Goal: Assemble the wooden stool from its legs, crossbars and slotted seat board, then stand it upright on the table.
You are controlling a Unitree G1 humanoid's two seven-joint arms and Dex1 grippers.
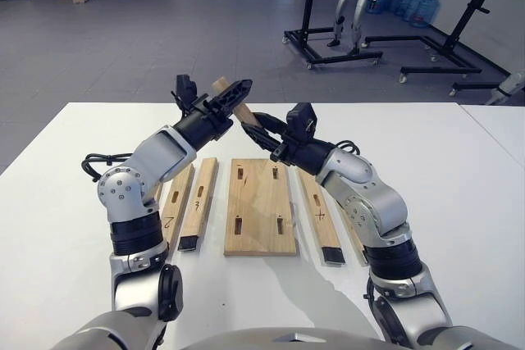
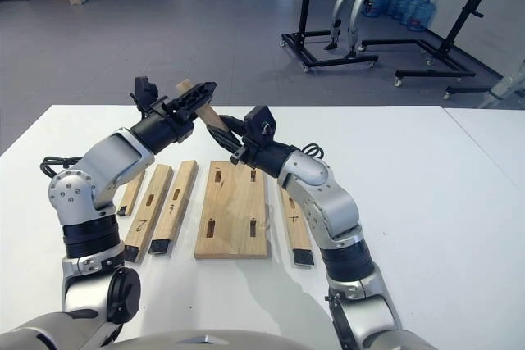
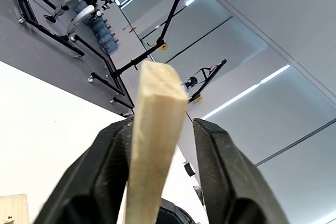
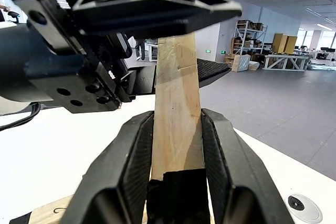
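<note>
— While you hold it, where is the leg [image 1: 244,113]?
— In the air, over the far edge of the board [image 1: 261,202]. My left tool [image 1: 237,93] grips its upper end, my right tool [image 1: 261,127] the lower. It slants down toward my right, so the right tool sits nearer the board.

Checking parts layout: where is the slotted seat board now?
In the left eye view, the slotted seat board lies flat centrally, between the left strip and the right strip.
</note>
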